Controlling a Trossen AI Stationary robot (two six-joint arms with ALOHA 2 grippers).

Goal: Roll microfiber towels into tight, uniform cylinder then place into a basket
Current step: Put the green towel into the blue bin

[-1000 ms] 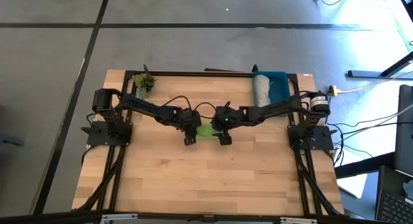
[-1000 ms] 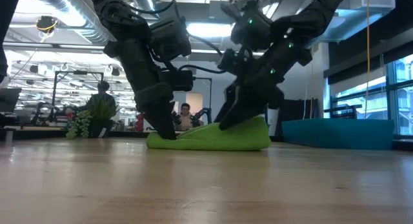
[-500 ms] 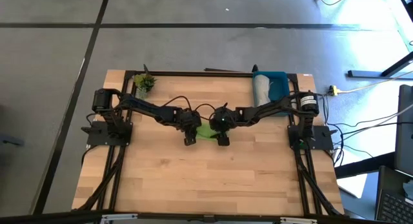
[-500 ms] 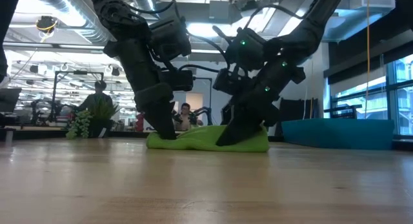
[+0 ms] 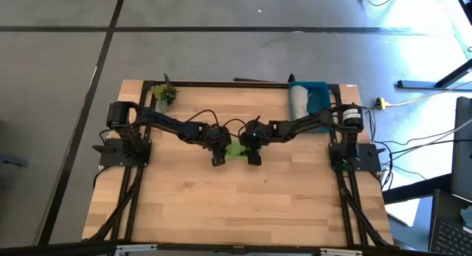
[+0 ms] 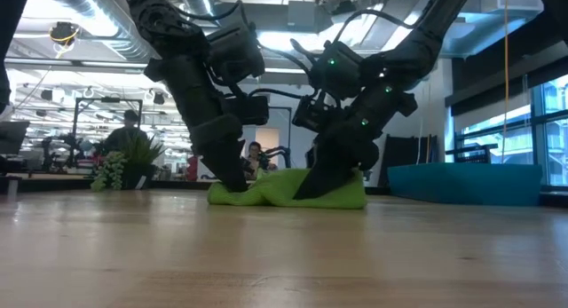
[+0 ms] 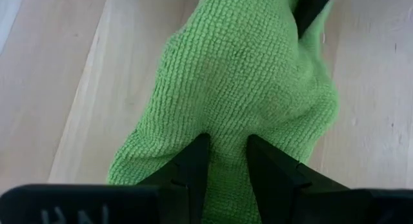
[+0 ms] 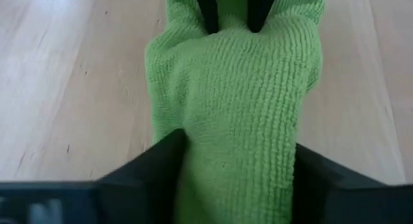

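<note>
The bright green towel (image 5: 236, 150) lies as a bunched, thick roll (image 6: 342, 194) on the wooden table's middle, resting on its underside. My left gripper (image 5: 216, 158) is at its left end, shut on the cloth (image 7: 226, 166). My right gripper (image 5: 254, 157) is at its right end, its fingers wide apart with the roll between them (image 8: 235, 166). The light grey towel (image 5: 299, 102) lies rolled in the blue basket (image 5: 318, 92) at the far right corner. My left gripper pinches a raised fold on the top of the roll's left end (image 7: 227, 130) between its two fingers. The fingers slant down from the table's left. The towel stays on the table. My right gripper takes the roll's right end between its two fingers, one on each long side (image 8: 193, 130). It slants down from the table's right, pointing along the roll. The roll lies on the table.
A small green plant (image 5: 164, 94) stands at the far left corner. The basket (image 6: 470, 182) shows low at the right in the low view. Bare wood lies toward the near edge. People and desks show in the room beyond the table.
My right gripper has sunk onto the towel's right end and shifted a little toward the table's left, rolling slightly. The green roll is pushed shorter between the two grippers, and its middle now bunches up into a hump.
</note>
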